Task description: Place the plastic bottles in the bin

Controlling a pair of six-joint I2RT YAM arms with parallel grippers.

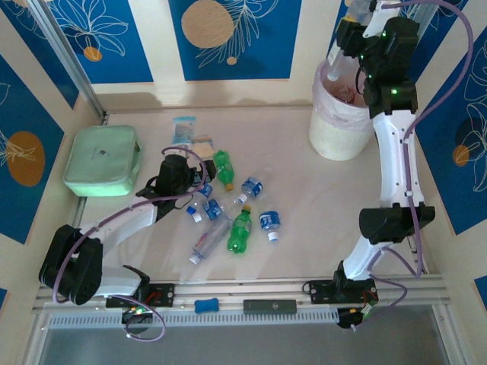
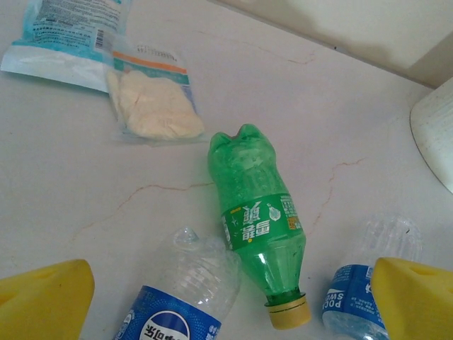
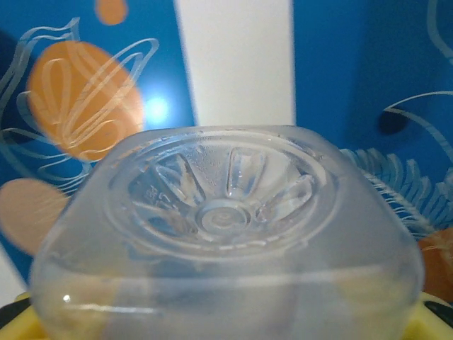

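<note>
L gripper [image 2: 233, 304] wide open, fingers apart low over table [image 2: 297, 106]. Green bottle [image 2: 258, 227] lies betw. them, cap toward cam, w/ clear blue-label bottles [image 2: 177, 312] either side. R gripper [image 1: 351, 38] clamped on a clear bottle [image 3: 226, 234], its base facing wrist cam. I see it up by the bin [image 1: 335, 137], far right.

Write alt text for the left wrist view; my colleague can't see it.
A green bottle with a yellow cap lies on the table, cap toward the camera, ahead of the open left pincer, whose yellow fingers sit in the bottom corners. One clear blue-labelled bottle lies at its left, another clear bottle at its right; two flat packets lie beyond.
</note>
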